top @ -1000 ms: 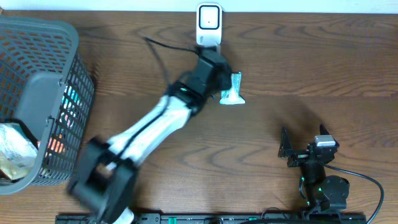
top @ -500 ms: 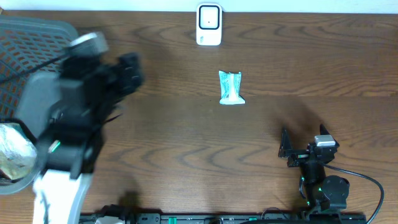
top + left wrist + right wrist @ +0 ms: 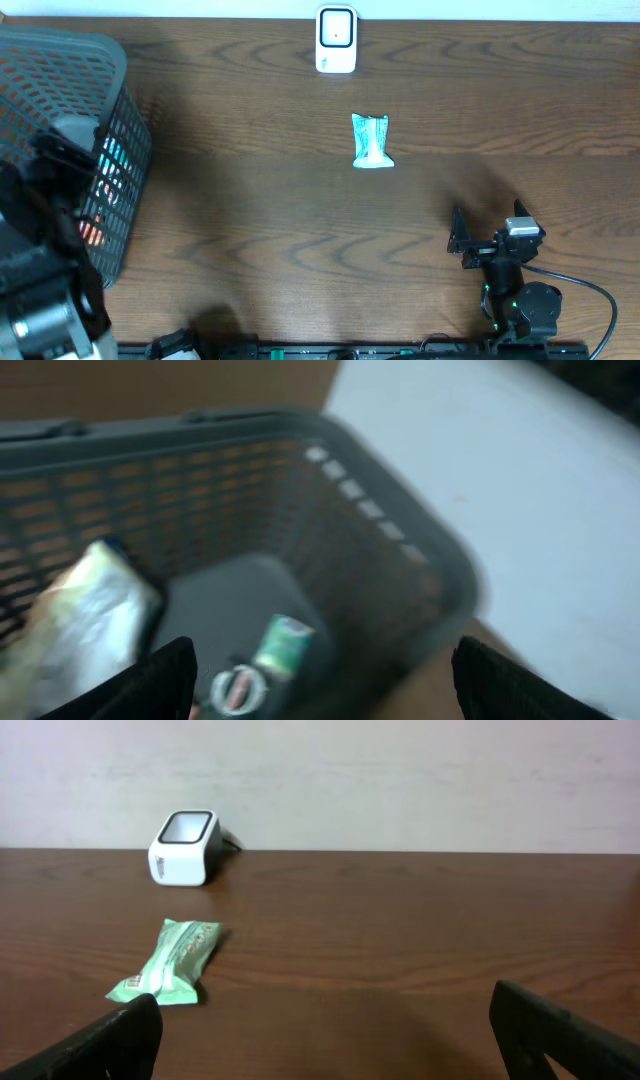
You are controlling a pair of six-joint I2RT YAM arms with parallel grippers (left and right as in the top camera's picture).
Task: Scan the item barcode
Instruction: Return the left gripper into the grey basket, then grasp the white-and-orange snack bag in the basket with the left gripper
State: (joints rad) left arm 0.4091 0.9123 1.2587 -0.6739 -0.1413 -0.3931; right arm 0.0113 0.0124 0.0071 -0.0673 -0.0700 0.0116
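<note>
Green packet lies flat on surface near scanner, long axis pointing straight at it. Left claw & right claw: both apart, empty.

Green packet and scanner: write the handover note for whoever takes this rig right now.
Left pincer: open, empty, over the basket.
Right pincer: open, empty, low over the table, facing the green packet.
The packet lies flat, apart from the scanner, held by nothing.
Done: cannot tell whether it was scanned.
Left: a silver pouch and a small green item in the basket probably await scanning.
</note>
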